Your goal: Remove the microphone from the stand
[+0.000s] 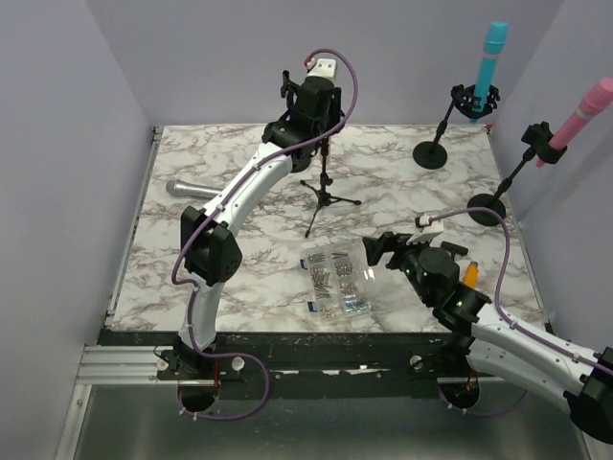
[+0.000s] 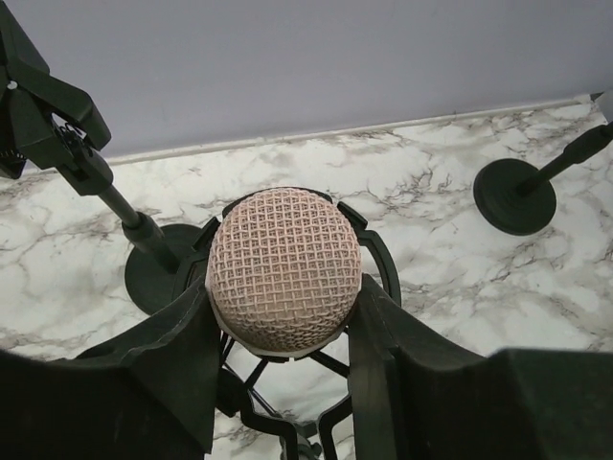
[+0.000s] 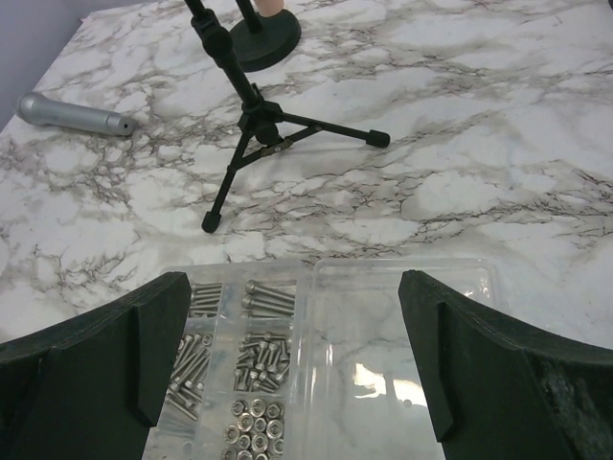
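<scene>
Two left hand (image 2: 283,321) fingers (image 2: 182,369) grip the microphone (image 2: 284,259).

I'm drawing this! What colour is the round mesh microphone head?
Pale pinkish-beige mesh microphone head, best in left wrist view.

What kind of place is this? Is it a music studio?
Probably a robot test booth, not a studio: a left arm and right arm bolted to a marble-patterned table, plain walls close around it, and the left end effector closed on a microphone.

Overhead and right wrist views share the tripod stand (image 1: 326,196).
</scene>
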